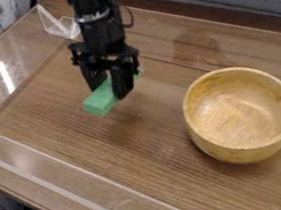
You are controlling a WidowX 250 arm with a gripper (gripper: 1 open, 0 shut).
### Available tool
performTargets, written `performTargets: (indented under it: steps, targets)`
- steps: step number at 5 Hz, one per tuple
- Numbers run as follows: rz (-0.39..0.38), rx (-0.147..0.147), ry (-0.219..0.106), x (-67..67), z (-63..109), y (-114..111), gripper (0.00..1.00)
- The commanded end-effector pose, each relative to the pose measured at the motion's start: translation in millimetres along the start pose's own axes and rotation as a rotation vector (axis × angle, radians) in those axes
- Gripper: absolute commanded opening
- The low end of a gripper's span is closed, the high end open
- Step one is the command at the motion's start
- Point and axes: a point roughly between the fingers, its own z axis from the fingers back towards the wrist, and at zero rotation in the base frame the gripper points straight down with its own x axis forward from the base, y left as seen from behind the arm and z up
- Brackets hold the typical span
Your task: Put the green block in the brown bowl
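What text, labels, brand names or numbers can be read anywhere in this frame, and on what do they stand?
No readable text anywhere in the view.
Green block: plain, no marking.
Brown bowl: only wood grain, no label.
Tool and the arm above it: black, no legible brand or number.
Table: wood pattern under a glossy sheet, no signs.

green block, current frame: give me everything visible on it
The green block is a small, plain bright green bar with flat faces and no markings; its material cannot be told. The shut gripper clamps its middle, so the near end and a bit of the far end show, tilted and hanging down to the left. It appears lifted clear of the wooden table, left of the brown bowl and apart from it.
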Motion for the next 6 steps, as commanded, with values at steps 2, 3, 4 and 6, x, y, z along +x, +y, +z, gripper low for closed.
performTargets:
  steps: [2, 3, 4, 6]
  targets:
    - [0.042, 0.036, -0.192, 16.7, 98.8, -17, 0.00]
    - [0.007, 0.042, -0.223, 17.7, 89.8, -26, 0.00]
    - [-0.028, 0.054, -0.243, 17.9, 76.2, -28, 0.00]
    - [-0.075, 0.075, -0.290, 30.8, 58.0, -24, 0.00]
